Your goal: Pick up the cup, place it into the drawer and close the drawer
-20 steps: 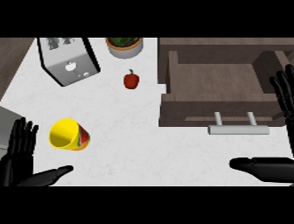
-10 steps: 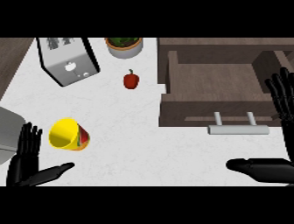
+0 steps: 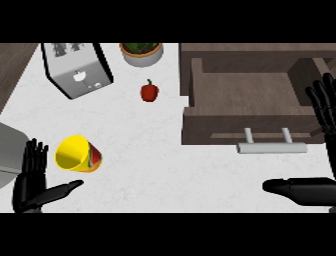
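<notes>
At lower left of the frame, your left hand [image 3: 36, 182] has crept in toward the yellow cup [image 3: 79, 154] vs. a sec ago: fingers now stand just left of the cup's rim. Not touching yet, as far as the head view shows. The cup itself hasn't budged; it stands upright on the white desk [image 3: 156, 165], mouth facing up, well apart from the drawer [image 3: 248, 97].

That reads as approach phase only, w/ grasp, carry and close all still ahead.

Left hand: fingers straight and upright, thumb splayed toward the right, holding nothing. You'll prob need to rotate it so fingers can wrap the cup's body, since the cup could tip over if nudged.

Right hand [image 3: 330, 145] at the right edge: fingers straight, thumb out along the bottom, holding nothing, beside the drawer's right side. It's barely moved. Drawer is pulled open at upper right, its metal handle [image 3: 271, 147] facing you.
</notes>
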